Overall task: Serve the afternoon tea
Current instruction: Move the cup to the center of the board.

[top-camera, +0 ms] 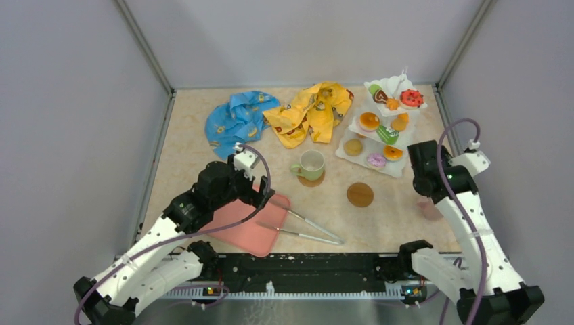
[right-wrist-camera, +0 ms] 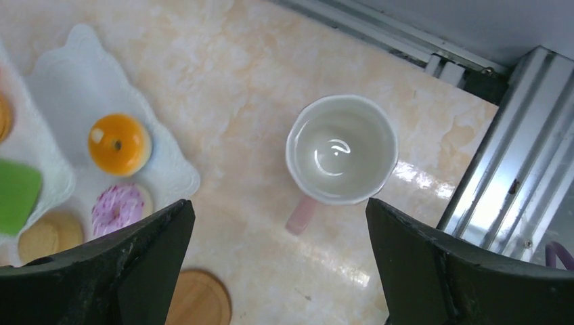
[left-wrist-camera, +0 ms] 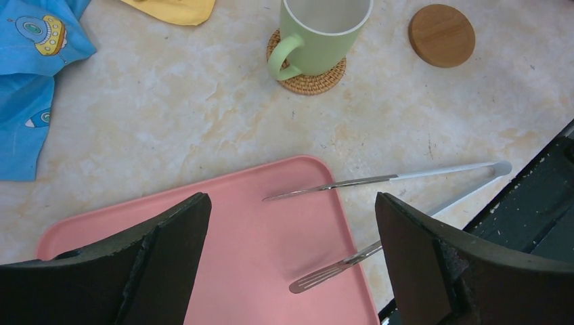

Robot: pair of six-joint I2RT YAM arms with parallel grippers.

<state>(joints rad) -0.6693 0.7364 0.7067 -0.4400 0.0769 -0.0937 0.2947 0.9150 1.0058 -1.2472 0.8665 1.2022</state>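
The left arm bends low over the near left of the table (top-camera: 196,169). The left gripper (left-wrist-camera: 291,203) is spread wide, holding nothing, above a pink tray (left-wrist-camera: 271,271). The right arm reaches up the right side. The right gripper (right-wrist-camera: 277,203) is also wide and holds nothing, pointing down over an empty pink mug (right-wrist-camera: 342,149) near the table's right edge. Metal tongs (left-wrist-camera: 352,181) rest their tips on the tray. A green mug (top-camera: 311,162) sits on a woven coaster (top-camera: 312,181). A wooden coaster (top-camera: 360,194) lies to the right of it, in front of the white tiered stand (right-wrist-camera: 74,74), which holds toy pastries (top-camera: 369,121). A blue cloth (top-camera: 237,118) and a yellow cloth (top-camera: 311,108) lie crumpled at the back.
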